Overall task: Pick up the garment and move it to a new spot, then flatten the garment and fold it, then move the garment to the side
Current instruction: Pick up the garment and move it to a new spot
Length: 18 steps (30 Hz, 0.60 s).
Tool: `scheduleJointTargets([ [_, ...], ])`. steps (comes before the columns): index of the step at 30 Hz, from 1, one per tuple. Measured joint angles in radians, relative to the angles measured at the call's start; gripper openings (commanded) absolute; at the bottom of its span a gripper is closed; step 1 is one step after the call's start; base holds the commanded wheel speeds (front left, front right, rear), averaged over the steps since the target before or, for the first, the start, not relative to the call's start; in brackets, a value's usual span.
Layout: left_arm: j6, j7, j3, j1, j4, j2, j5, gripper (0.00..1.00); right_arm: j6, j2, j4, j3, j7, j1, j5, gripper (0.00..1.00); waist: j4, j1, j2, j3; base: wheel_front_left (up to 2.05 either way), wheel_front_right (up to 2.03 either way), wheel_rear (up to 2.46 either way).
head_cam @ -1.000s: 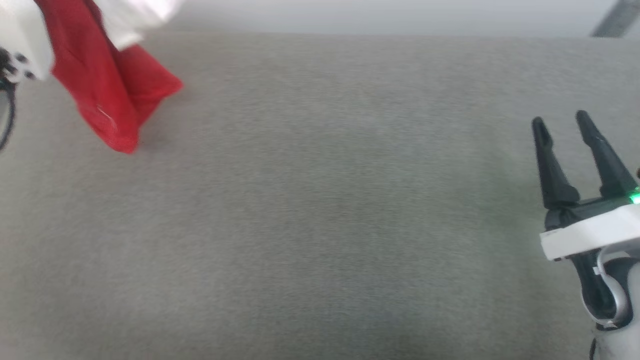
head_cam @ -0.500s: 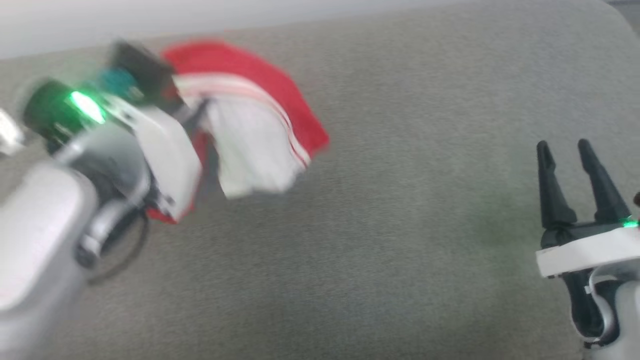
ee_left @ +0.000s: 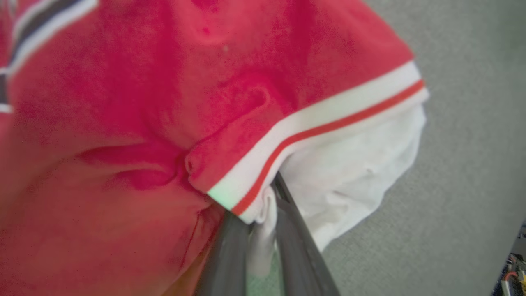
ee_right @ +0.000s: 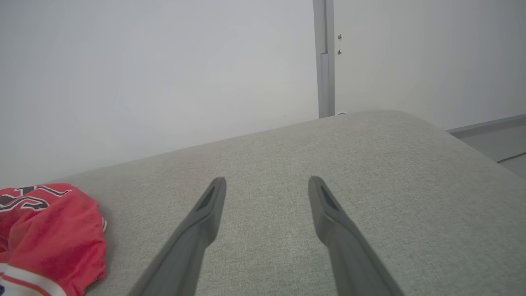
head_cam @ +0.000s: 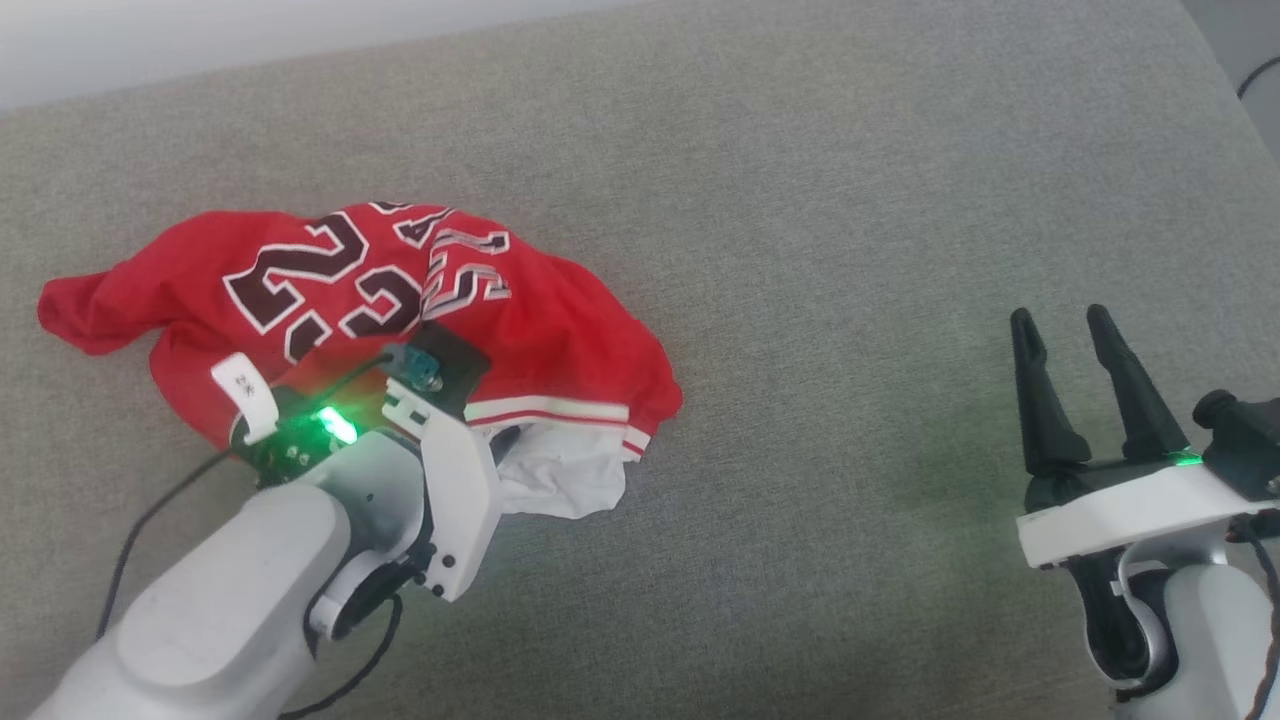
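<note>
The grey fabric-covered counter spreads across my head view, which has shifted since half a second ago, so the camera has moved. On its left part the garment now lies crumpled and at rest. Half a second ago it was a blurred bundle held up off the cloth, and a second ago it hung at the top left corner of the view. In my right wrist view its red bulk shows at the lower left, well apart from my right hand. That hand sits over bare counter at the lower right with its two dark fingers spread wide and nothing between them, as in both earlier pictures. My left hand is down at the near edge of the garment, fingers drawn narrow and pinching a fold of white cloth between them. The white sleeve spills out toward me from under the red-and-white striped trim, no longer draped across the red as before. The dark, white-outlined "23" lettering faces up, tilted. A green light glows on my left wrist beside a small white tag.
</note>
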State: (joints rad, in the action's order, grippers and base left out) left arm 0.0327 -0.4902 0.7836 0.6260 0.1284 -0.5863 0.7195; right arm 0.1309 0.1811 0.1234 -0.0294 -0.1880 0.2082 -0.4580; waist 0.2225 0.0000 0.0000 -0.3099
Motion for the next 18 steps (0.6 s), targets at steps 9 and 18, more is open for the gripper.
scheduleJointTargets([
  [9, -0.061, 0.026, 0.02, 0.018, 0.134, 0.062, 0.021, 1.0, 0.0, 0.026, 0.048, -0.04, -0.021, 0.027, -0.025, 1.0, -0.006, 0.0, 0.0001, 0.011, 0.0, 0.0, 0.0],
  [18, -0.081, 0.103, -0.014, 0.014, 0.099, 0.039, 0.04, 1.0, 0.0, 0.059, 0.078, -0.042, -0.029, 0.008, -0.035, 1.0, -0.047, 0.0, 0.0, 0.078, 0.0, 0.0, 0.0],
])
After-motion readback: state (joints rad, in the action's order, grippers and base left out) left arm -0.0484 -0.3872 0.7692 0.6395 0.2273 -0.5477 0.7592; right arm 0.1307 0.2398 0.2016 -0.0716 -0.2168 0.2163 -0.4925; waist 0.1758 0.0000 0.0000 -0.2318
